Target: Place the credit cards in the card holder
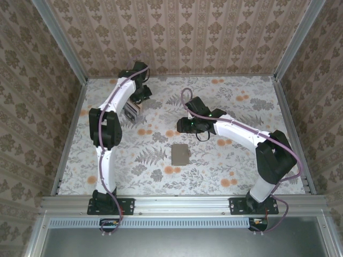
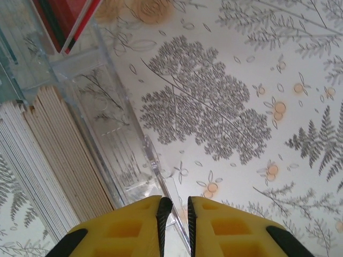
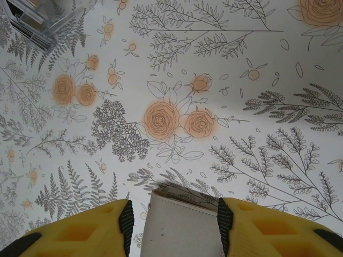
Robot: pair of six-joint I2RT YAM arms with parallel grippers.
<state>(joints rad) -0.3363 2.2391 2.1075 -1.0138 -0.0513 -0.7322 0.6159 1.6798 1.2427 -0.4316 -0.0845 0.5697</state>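
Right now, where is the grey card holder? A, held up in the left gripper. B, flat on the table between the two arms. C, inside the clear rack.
B: the top view shows the card holder lying flat on the table between the arms, apart from the clear rack.

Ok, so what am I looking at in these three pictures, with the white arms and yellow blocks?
Two white robot arms stand at the near edge of a flowery table. One picture looks down from above; the other two come from cameras on the wrists, so the yellow blocks are each arm's own fingers. The left gripper, nearly closed, is at a clear rack of cards. The right gripper holds a pale card. A grey card holder lies between the arms.
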